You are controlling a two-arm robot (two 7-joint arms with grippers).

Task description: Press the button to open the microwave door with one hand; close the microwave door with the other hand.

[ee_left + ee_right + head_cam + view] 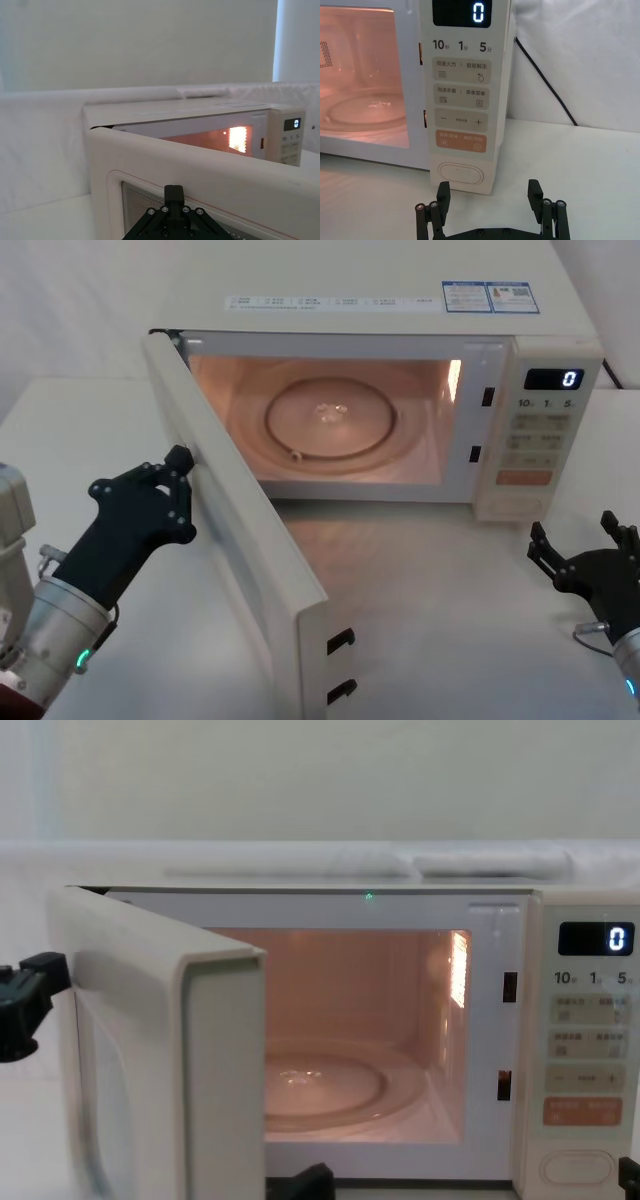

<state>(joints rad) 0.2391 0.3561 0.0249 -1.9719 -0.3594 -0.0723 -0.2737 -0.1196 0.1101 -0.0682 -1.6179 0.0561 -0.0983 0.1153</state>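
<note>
Two tools – left tool (182,462) touching door (235,540), right tool (490,197) open before button (460,174)

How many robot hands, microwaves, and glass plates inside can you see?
Robot hands: 2, left gripper at the door, right gripper before the button
Microwaves: 1
Glass plates: 1
Total: 4

door window (135,200) partly hidden, button (577,1167) in full view
</note>
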